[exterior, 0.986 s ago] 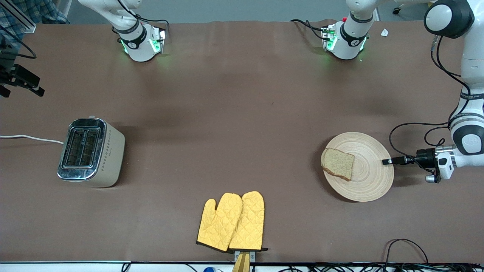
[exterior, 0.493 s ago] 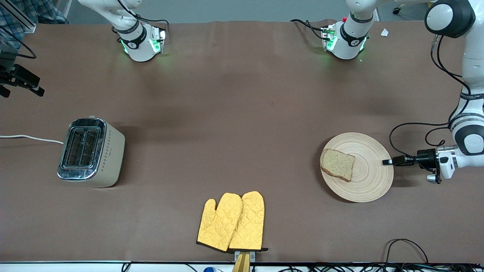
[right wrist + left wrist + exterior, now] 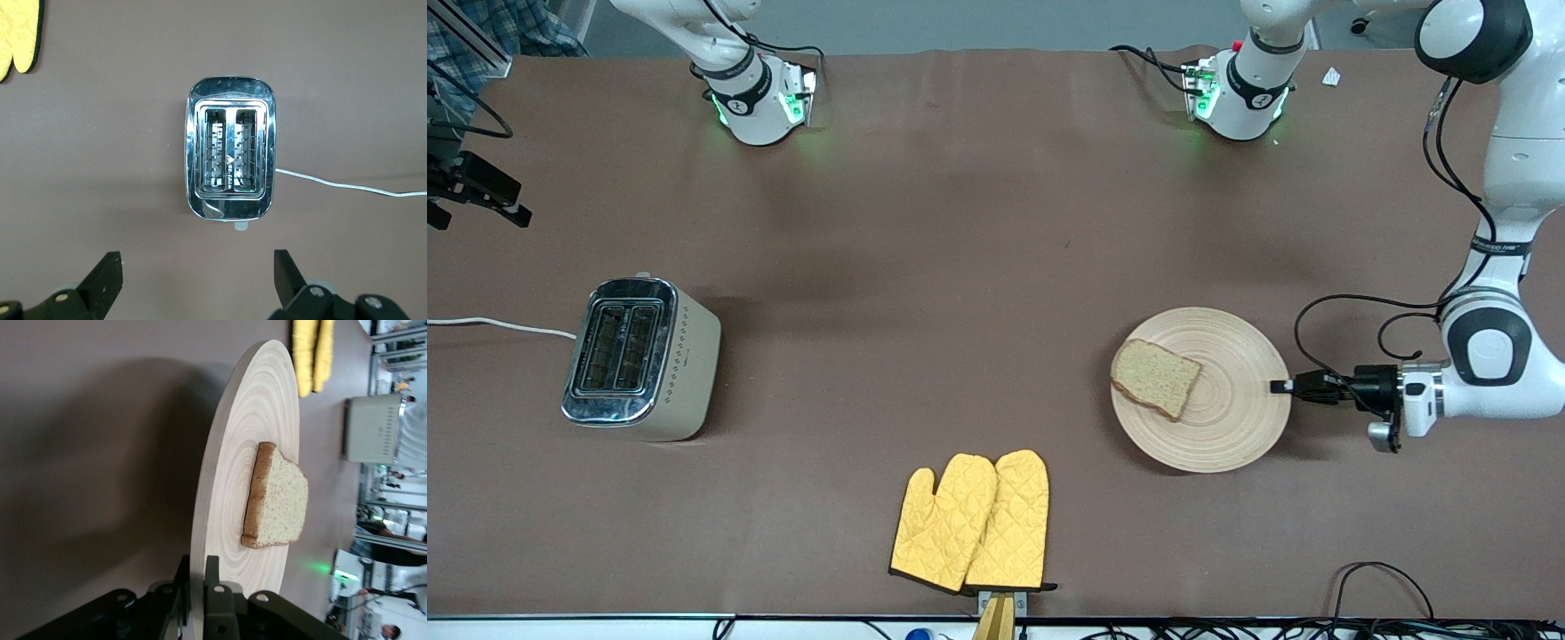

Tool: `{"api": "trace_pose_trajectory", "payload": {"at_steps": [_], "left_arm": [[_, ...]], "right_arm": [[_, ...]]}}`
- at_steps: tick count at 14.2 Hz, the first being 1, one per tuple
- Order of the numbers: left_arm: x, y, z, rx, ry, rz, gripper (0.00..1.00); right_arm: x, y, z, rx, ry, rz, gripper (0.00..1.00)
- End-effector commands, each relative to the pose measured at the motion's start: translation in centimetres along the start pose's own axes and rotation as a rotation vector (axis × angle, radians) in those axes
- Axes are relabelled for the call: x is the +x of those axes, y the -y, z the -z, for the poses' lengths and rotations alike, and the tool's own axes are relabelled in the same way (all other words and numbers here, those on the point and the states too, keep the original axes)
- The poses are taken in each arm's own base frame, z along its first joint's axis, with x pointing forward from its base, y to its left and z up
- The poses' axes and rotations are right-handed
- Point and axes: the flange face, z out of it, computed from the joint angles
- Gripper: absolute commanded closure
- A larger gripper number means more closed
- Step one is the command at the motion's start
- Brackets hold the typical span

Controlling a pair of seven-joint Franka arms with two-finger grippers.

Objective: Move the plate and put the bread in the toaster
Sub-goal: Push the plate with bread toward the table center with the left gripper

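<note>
So the plate (image 3: pixel 1214 391) has finally started moving. A second ago it sat further toward the left arm's end of the table, and now it has moved a good bit toward the middle, with the bread (image 3: pixel 1156 377) riding along on it and not shifting much on the wood. The left gripper (image 3: pixel 1282 387) is pinched tight on the plate's rim, on the edge facing the left arm's end, fingers clamped on the wood, one above and one below. The left wrist view shows that clearly: plate (image 3: pixel 243 487) edge-on between the jaws, bread (image 3: pixel 277 497) sitting flat near the middle.

My read is the grip has just finished closing and the carry toward the toaster (image 3: pixel 640 358) is underway. Still a long way to go though, the toaster is well apart from the plate, down at the right arm's end, with the yellow oven mitts (image 3: pixel 971 522) nearer the camera in between.

The right gripper (image 3: pixel 197 283) is hanging over the toaster (image 3: pixel 230 157) with fingers spread wide, holding nothing. Looks like it's just waiting for the bread to come within reach.
</note>
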Motion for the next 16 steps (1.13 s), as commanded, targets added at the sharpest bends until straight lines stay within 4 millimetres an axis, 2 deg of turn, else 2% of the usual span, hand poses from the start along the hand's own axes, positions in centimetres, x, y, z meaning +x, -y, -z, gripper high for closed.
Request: {"api": "trace_pose_trajectory", "payload": {"at_steps": [1, 3, 5, 6, 8, 10, 14, 15, 16], "left_arm": [[1.5, -5.4, -3.3, -0.059, 0.066, 0.021, 1.00], [2.5, -9.0, -7.0, -0.072, 0.120, 0.066, 1.00], [3.2, -12.5, -11.9, -0.066, 0.175, 0.117, 1.00], [3.5, -13.8, -13.6, -0.064, 0.177, 0.131, 1.00], [3.9, -15.7, -16.6, -0.098, 0.168, 0.142, 1.00], [4.0, -16.8, -19.4, -0.114, 0.141, 0.156, 1.00], [2.8, -17.9, -25.8, -0.082, 0.073, 0.181, 1.00], [2.4, -17.9, -27.0, -0.067, 0.070, 0.175, 1.00], [1.9, -17.0, -27.9, -0.046, 0.051, 0.161, 1.00]], "right_arm": [[-0.3, -0.1, 0.3, -0.013, -0.009, 0.010, 0.00], [-0.3, -0.1, 0.4, -0.013, -0.012, 0.010, 0.00], [-0.1, -0.3, 0.6, -0.022, -0.028, 0.007, 0.00], [0.4, -0.6, 1.4, -0.032, -0.065, 0.008, 0.00], [0.5, -0.6, 1.4, -0.033, -0.065, 0.005, 0.00], [0.3, -1.1, 1.0, -0.032, -0.051, -0.003, 0.00], [0.4, -1.9, 0.2, -0.017, -0.026, -0.026, 0.00], [0.6, -2.0, -0.3, -0.016, -0.015, -0.024, 0.00], [1.0, -2.2, -1.0, -0.014, -0.003, -0.021, 0.00]]}}
